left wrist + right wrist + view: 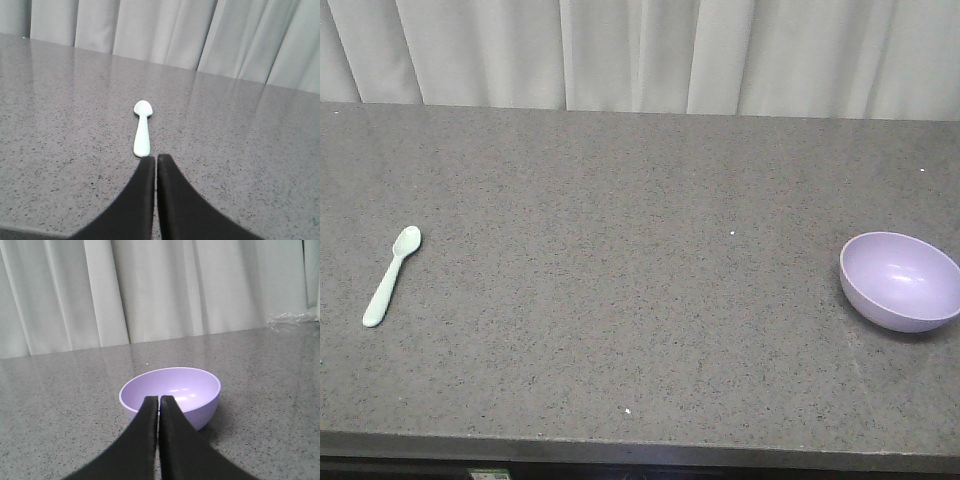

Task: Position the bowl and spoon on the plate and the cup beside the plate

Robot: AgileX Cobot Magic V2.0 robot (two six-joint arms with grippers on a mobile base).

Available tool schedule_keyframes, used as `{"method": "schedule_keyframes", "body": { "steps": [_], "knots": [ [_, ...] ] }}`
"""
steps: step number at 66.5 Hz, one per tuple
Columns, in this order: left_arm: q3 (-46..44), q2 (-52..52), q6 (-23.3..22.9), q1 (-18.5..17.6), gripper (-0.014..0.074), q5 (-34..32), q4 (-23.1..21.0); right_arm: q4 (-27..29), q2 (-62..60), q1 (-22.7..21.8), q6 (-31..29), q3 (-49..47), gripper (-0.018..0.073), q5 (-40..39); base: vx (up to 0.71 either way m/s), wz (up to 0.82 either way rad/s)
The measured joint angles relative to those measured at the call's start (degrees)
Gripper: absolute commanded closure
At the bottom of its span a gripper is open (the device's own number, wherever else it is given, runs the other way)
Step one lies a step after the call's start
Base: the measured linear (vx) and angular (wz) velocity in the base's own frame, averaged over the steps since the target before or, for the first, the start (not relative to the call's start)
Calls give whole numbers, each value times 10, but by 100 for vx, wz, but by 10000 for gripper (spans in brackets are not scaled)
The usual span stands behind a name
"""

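Left tool [156, 159], clenched on nothing, pointed straight at the spoon [142, 134], which lay on the desk [250, 150] just beyond its tips, handle near, head far. Right tool [159, 400], likewise clenched empty, faced the bowl [190, 389], far right.

Speckled grey stone-look countertop [620, 200], pale pleated curtain [640, 50] behind it (hanging full width), soft even light

Mint-green spoon [391, 276], lavender bowl [900, 282]
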Motion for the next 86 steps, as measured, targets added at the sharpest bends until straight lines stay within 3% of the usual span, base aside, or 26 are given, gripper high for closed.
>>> {"method": "schedule_keyframes", "body": {
  "steps": [86],
  "knots": [
    [0,0,0,0,603,0,0,0,0,0,0,0,564,0,0,0]
  ]
}}
